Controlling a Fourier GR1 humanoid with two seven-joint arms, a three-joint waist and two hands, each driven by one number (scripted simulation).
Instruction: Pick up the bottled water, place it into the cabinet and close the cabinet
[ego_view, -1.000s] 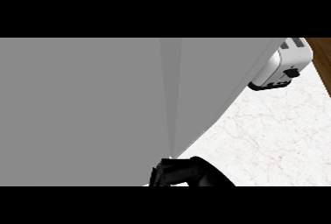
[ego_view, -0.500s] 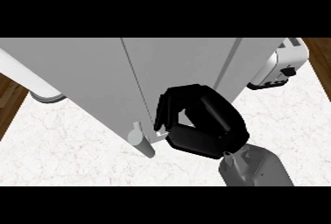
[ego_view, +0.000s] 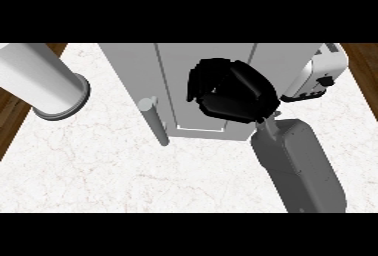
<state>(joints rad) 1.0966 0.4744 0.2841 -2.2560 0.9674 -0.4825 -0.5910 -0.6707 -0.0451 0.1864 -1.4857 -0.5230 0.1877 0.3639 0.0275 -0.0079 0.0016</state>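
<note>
- I read this as the closing step: my right hand (ego_view: 235, 95) is up against the front of the grey cabinet (ego_view: 177, 65), over its door panel, with the grey forearm coming in from the lower right.
- The fingers are curled inward over the palm and I see nothing held in them; whether they touch the door or hang just off it I cannot tell from this angle.
- The bottled water is not visible anywhere; my guess is that it sits inside the cabinet, but no frame confirms that.
- The cabinet's bar handle (ego_view: 153, 120) stands just left of my hand, apart from it, on the door's left edge. The door looks nearly flush, though I cannot say it is fully shut.
- Next move, as I judge it: press the door home, then draw the arm back without catching the handle.
- My left hand shows nowhere.
- The surface is a white marble counter (ego_view: 111, 170) with faint veining; a large white cylinder (ego_view: 37, 80) crosses the upper left.
- A white toaster (ego_view: 321, 75) stands right of the cabinet, and dark wood floor (ego_view: 365, 65) shows past both counter edges.
</note>
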